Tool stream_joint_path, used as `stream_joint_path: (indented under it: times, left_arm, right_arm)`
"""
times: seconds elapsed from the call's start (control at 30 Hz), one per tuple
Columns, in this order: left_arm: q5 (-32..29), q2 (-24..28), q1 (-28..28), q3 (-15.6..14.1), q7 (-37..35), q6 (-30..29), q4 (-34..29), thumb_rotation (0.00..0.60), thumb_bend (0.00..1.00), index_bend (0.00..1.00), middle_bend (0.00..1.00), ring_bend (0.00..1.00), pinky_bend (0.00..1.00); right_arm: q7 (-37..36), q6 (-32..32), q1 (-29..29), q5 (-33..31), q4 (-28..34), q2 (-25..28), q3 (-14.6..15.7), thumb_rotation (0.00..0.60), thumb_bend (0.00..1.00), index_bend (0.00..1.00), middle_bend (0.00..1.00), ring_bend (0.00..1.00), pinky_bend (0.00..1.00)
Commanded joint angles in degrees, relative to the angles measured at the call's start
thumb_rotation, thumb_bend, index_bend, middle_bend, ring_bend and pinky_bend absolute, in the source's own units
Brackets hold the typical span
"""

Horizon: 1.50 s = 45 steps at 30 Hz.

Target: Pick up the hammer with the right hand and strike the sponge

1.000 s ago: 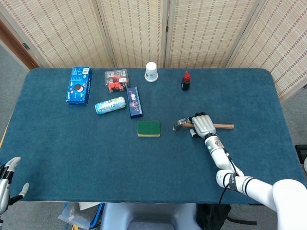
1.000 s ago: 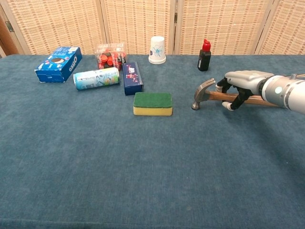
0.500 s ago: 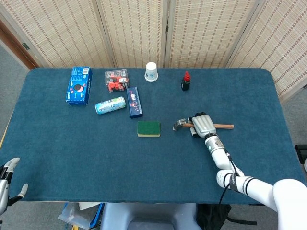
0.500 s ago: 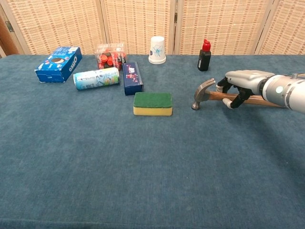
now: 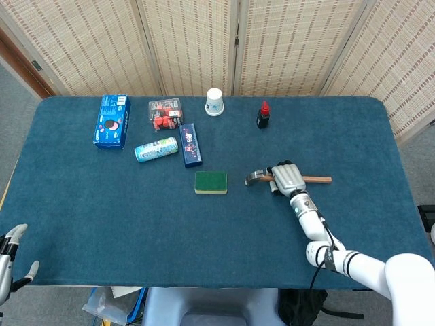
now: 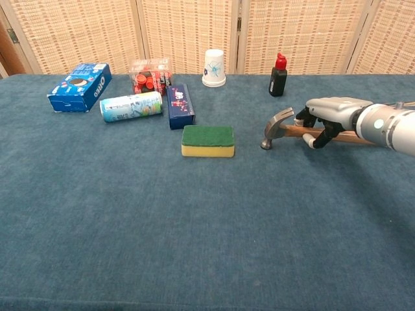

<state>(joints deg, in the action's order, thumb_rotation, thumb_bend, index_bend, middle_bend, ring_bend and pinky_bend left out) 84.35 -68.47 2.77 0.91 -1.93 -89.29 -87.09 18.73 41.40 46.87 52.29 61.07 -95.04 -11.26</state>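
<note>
The hammer (image 5: 255,177) lies on the blue tablecloth at right of centre, metal head (image 6: 275,127) pointing left and wooden handle running right. My right hand (image 5: 287,176) sits over the handle just behind the head, and in the chest view its fingers (image 6: 322,129) curl around the handle. A green-topped yellow sponge (image 5: 211,182) lies flat a short way left of the hammer head, also seen as the sponge (image 6: 208,140) in the chest view. My left hand (image 5: 9,261) hangs off the table's near left corner, fingers apart, holding nothing.
Along the back stand a blue Oreo box (image 5: 112,121), a lying can (image 5: 155,149), a clear box of red items (image 5: 165,112), a dark blue box (image 5: 191,145), a paper cup (image 5: 215,102) and a black bottle with red cap (image 5: 264,115).
The right hand and hammer stay where they were. The left hand has sunk slightly at the lower left edge of the head view.
</note>
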Motion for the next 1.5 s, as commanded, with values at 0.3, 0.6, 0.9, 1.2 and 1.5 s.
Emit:
stream_joint_path:
  times: [0.3,0.6,0.9,1.2,1.5]
  left_arm:
    - [-0.3,0.0,0.1,0.1,0.1,0.2,0.0,0.6,0.32,0.08,0.13,0.13,0.05]
    - [-0.5,-0.1,0.1,0.1,0.1,0.3,0.0,0.6,0.32,0.08,0.13,0.13,0.05]
    - [-0.7,0.0,0.4,0.1,-0.3,0.3,0.3,0.6,0.32,0.08,0.13,0.14,0.05]
    - [-0.6,0.2,0.3,0.3,-0.5,0.1,0.2,0.6,0.32,0.08,0.13,0.13,0.05]
    - [-0.2,0.6,0.2,0.3,0.1,0.0,-0.5,0.6,0.32,0.08,0.13,0.13,0.05]
  right_arm:
    - [-0.7,-0.3,0.0,0.3,-1.1,-0.6,0.1,0.6,0.59,0.46,0.51,0.32,0.24]
    - [-1.6,0.0,-0.1,1.2,-1.3,-0.8,0.1,0.6,0.67,0.55,0.6,0.45,0.41]
    - [-5.6,2.1,-0.9,4.2,-0.1,-0.4,-1.0,0.6,0.74,0.59,0.65,0.55,0.64]
    - [-12.8,6.0,-2.7,9.1,3.1,1.6,-2.4,0.6,0.8,0.62,0.7,0.62,0.73]
    - [-19.3,9.5,-4.8,13.5,7.4,4.6,-3.0,0.6,0.84,0.66,0.76,0.68,0.8]
